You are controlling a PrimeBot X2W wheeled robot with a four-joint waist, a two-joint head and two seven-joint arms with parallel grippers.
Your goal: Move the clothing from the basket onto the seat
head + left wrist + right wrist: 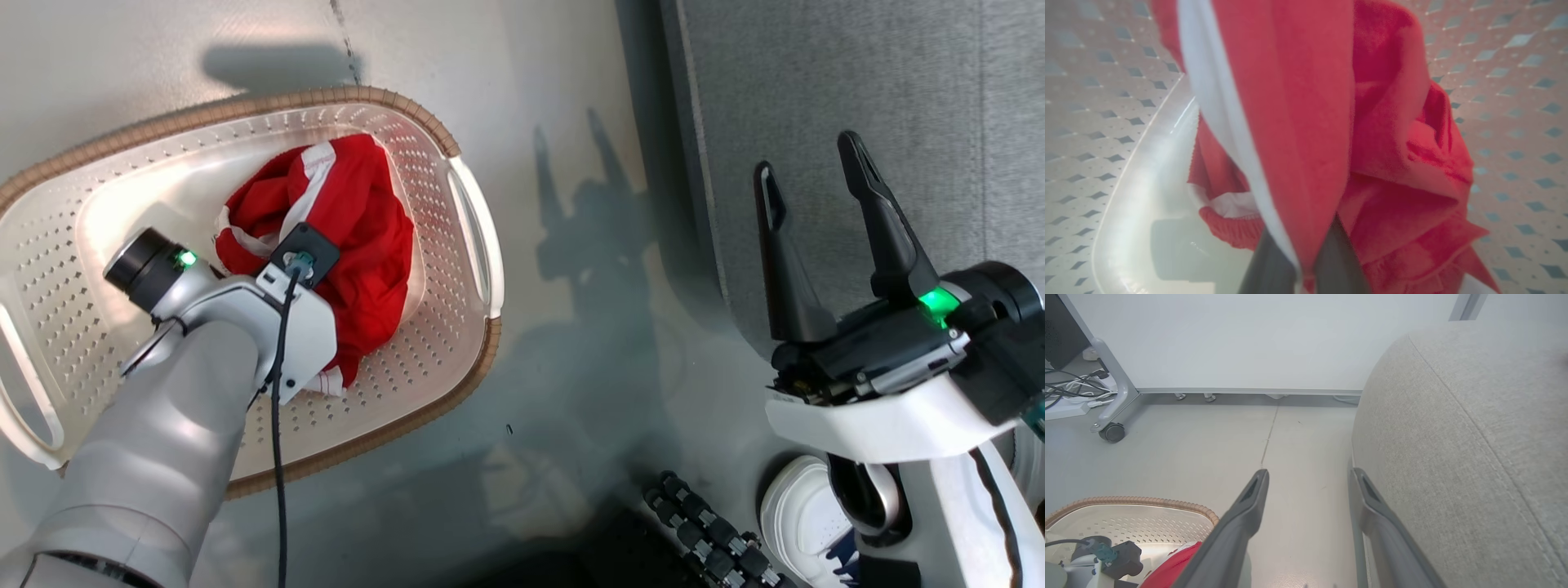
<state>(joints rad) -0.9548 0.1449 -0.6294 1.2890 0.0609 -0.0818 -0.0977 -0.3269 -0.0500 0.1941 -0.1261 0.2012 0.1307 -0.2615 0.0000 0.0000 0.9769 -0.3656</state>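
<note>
clothing (pixel 359 237): bright red, white stripe trim, white lining at the hem.
basket (pixel 433 351): cream-white, walls in a regular dot perforation; rim brown, woven-look; handles white.
seat (pixel 857 98): grey, fine woven texture.
floor (pixel 555 82): pale grey, glossy.
right gripper (pixel 807 155): black fingers, green light at the base.
left arm (pixel 163 425): silver-grey.

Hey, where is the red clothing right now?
The clothing sits bunched in the basket, at the head view's left, with the left gripper shut on a fold of it; the seat lies off to the right.
</note>
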